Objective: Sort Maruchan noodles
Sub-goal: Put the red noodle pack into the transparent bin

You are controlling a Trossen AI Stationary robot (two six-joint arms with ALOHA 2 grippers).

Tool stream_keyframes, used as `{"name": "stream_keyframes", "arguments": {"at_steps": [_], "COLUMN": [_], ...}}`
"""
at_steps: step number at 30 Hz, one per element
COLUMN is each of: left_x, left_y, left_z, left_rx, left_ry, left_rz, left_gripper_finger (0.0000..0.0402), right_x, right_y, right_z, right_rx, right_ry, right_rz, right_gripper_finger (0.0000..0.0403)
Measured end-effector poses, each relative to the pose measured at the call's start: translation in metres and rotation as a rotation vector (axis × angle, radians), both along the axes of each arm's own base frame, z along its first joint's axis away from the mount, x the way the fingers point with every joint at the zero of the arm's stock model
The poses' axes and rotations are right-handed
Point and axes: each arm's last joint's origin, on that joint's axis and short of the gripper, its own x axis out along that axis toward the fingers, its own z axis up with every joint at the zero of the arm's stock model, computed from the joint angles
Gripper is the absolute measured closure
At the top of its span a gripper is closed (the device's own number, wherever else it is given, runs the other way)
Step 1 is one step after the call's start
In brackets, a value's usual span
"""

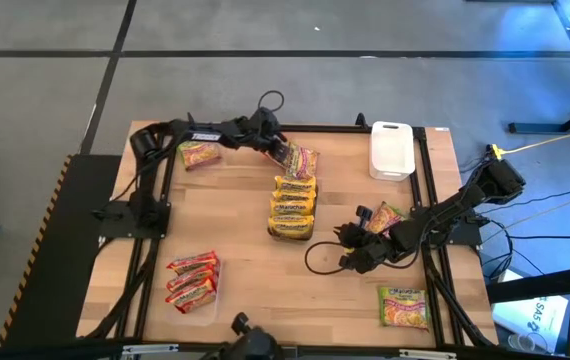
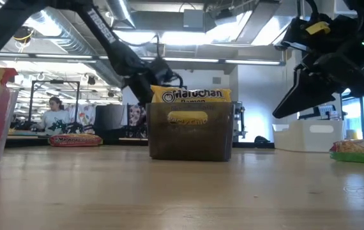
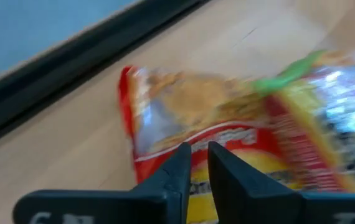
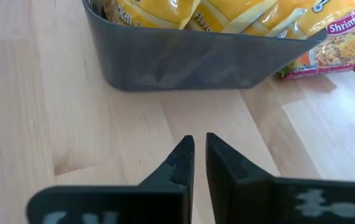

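A: Packets of Maruchan noodles lie across a wooden table (image 1: 245, 250). Where are they?

B: The yellow packets (image 1: 292, 208) are stacked in a dark tray (image 4: 190, 62) at the table's middle. The red packets (image 1: 192, 277) sit in a clear tray (image 1: 208, 310) at the near left. One green-and-pink packet (image 1: 199, 154) lies at the far left, another (image 1: 404, 306) at the near right, and a third (image 1: 385, 217) is just beside the right arm.

A: And the left gripper?

B: The left gripper (image 1: 283, 150) is at the far side of the table, just past the dark tray. Its wrist view shows its fingers (image 3: 224, 168) drawn almost together above a red-bordered packet (image 3: 227, 137), not pinching it.

A: The right gripper?

B: The right gripper (image 1: 350, 250) is over bare wood to the right of the dark tray, its fingers (image 4: 180, 158) nearly touching, with nothing between them.

A: Anything else?

B: A white tray (image 1: 391, 150) stands at the far right. In the low view, a person (image 2: 55, 115) sits in the room behind the table.
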Motion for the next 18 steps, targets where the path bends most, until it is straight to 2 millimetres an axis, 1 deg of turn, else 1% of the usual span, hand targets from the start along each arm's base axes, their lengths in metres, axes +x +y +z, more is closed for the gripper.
{"name": "stream_keyframes", "arguments": {"at_steps": [3,5,7,10,13,15,18], "left_x": [-0.002,-0.007,-0.012,-0.020,-0.031,-0.036,-0.037], "left_y": [0.004,0.003,-0.001,-0.014,-0.031,-0.045,-0.069], "left_z": [-0.003,-0.004,0.001,0.010,0.018,0.020,0.020], "left_rx": [-0.028,-0.049,-0.067,-0.093,-0.128,-0.168,-0.213], "left_ry": [0.055,0.126,0.205,0.353,0.500,0.593,0.704], "left_rz": [0.019,0.055,0.079,0.113,0.136,0.135,0.112], "left_gripper_finger": [0.0357,0.0357,0.0357,0.0357,0.0357,0.0357,0.0357], "right_x": [0.000,0.000,0.000,0.000,0.000,0.000,0.000], "right_y": [0.000,0.000,0.000,0.000,0.000,0.000,0.000], "right_z": [0.000,0.000,0.000,0.000,0.000,0.000,0.000], "right_rx": [0.011,0.016,0.017,0.016,0.016,0.017,0.017], "right_ry": [0.000,0.003,0.003,0.004,0.004,0.003,0.002], "right_rz": [-0.004,0.000,0.001,0.001,0.000,0.001,0.001], "right_gripper_finger": [0.0386,0.0386,0.0386,0.0386,0.0386,0.0386,0.0386]}}
